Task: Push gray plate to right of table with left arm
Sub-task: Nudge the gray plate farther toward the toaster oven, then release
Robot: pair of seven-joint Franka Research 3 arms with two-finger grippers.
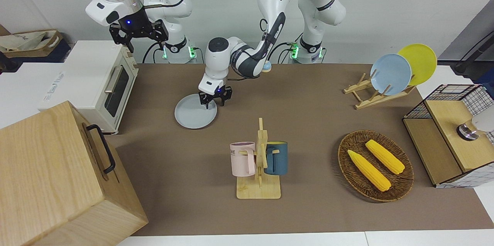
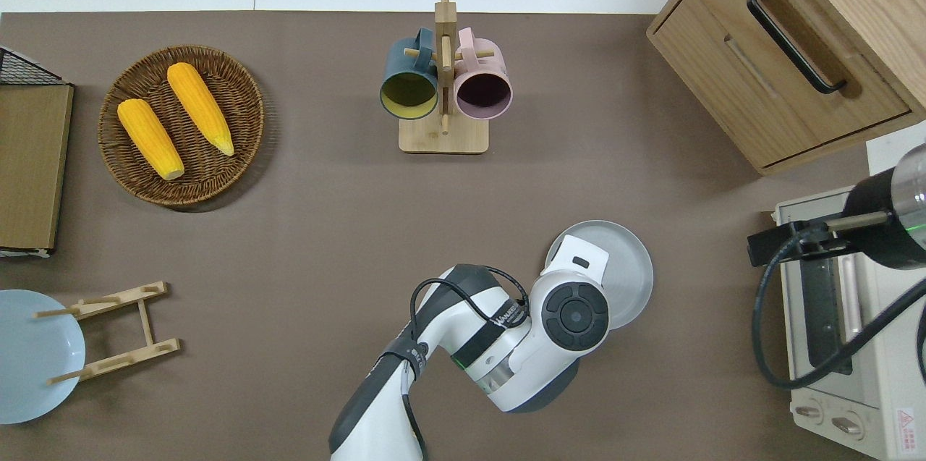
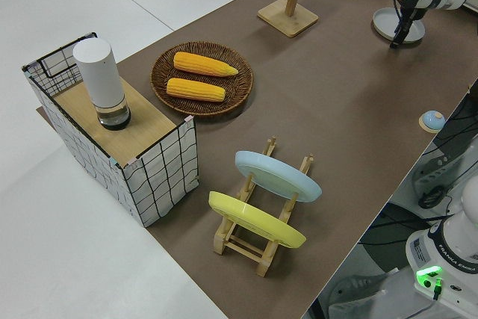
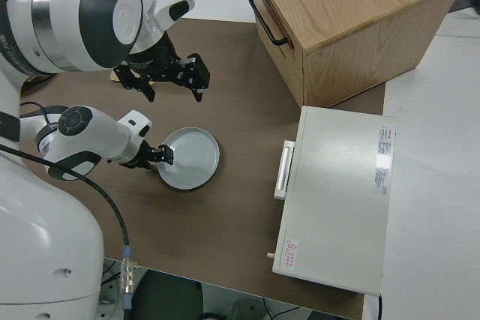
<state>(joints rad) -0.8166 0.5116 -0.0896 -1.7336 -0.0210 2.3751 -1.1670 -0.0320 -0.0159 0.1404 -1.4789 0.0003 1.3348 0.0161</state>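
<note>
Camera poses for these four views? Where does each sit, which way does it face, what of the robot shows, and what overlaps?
Front: across the table, facing the robots; both arms show, left tool at the gray plate.
Overhead: straight down on the table; the left arm covers part of the plate.
Left side: raised at the left arm's end, looking along the table past the plate rack.
Right side: above the right arm, over the toaster oven; right tool open, parked.
Shared: all four show the gray plate.
</note>
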